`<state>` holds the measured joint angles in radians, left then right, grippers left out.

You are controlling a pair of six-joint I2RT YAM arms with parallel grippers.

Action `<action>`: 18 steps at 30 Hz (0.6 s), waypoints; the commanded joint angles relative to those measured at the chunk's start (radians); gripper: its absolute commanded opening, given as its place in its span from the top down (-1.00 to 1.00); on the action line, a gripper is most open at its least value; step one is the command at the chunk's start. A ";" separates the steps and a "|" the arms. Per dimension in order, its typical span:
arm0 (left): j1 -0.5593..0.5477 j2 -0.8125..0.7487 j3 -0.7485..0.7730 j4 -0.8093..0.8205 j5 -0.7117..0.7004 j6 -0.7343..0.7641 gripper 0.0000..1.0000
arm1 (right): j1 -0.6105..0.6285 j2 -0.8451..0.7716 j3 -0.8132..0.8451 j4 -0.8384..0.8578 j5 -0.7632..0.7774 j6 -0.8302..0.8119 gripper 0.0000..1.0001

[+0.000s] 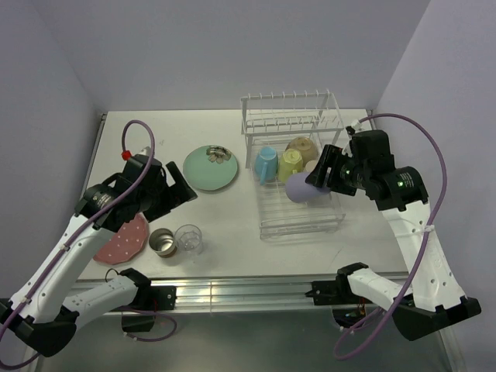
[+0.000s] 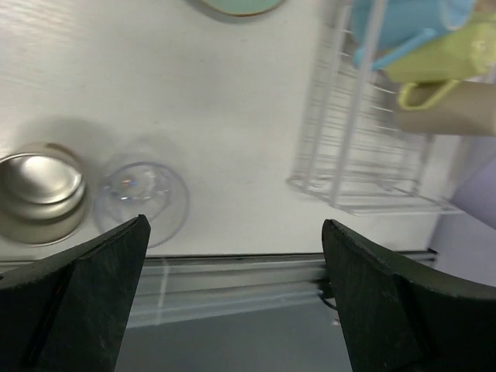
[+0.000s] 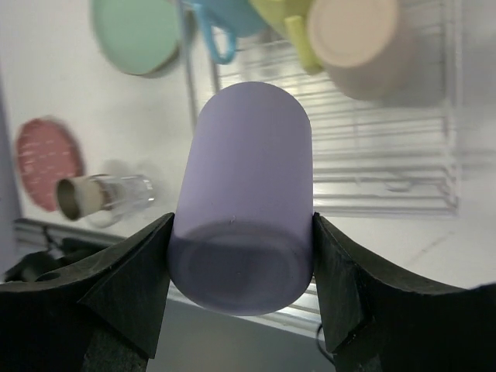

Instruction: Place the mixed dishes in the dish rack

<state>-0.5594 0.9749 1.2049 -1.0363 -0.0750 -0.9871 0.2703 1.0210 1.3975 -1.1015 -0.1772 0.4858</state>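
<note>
Lavender cup (image 3: 244, 194), clamped in right tool (image 3: 242, 236), half-hides dish rack (image 3: 387, 167); left tool (image 2: 234, 229) apart.

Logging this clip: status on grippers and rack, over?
Right gripper shut on lavender cup, over rack. Left gripper open, empty, near glass. Blue cup, yellow cup, tan cup racked; nothing seen blocking.

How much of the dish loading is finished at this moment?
Done: blue cup, yellow cup and tan cup sit in the dish rack. In hand: the right gripper holds the lavender cup above it. Remaining: mint-green plate, pink plate, steel cup, clear glass.
</note>
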 commanded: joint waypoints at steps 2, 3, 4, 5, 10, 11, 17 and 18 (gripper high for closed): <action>0.000 -0.021 0.005 -0.128 -0.128 0.053 -0.98 | -0.006 0.002 -0.021 -0.038 0.153 -0.073 1.00; 0.000 -0.024 0.001 -0.125 -0.128 0.050 -0.99 | -0.008 0.011 -0.028 -0.032 0.166 -0.075 1.00; 0.000 -0.025 -0.002 -0.122 -0.126 0.051 -0.98 | -0.006 0.016 -0.035 -0.025 0.176 -0.075 1.00; 0.000 -0.025 -0.004 -0.120 -0.123 0.051 -0.98 | -0.006 0.022 -0.035 -0.024 0.217 -0.078 1.00; 0.000 -0.001 -0.011 -0.148 -0.129 0.083 -0.96 | -0.006 0.083 -0.035 -0.031 0.291 -0.095 1.00; 0.000 0.005 -0.014 -0.157 -0.129 0.090 -0.96 | -0.006 0.091 -0.037 -0.029 0.300 -0.095 1.00; 0.000 0.018 -0.065 -0.133 -0.086 0.120 -0.84 | -0.006 0.148 -0.063 -0.021 0.326 -0.087 1.00; 0.000 0.019 -0.079 -0.114 -0.077 0.126 -0.82 | -0.006 0.154 -0.069 -0.020 0.335 -0.085 1.00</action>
<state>-0.5594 0.9951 1.1473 -1.1717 -0.1749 -0.9024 0.2695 1.1637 1.3449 -1.1397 0.0998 0.4061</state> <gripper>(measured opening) 0.918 0.712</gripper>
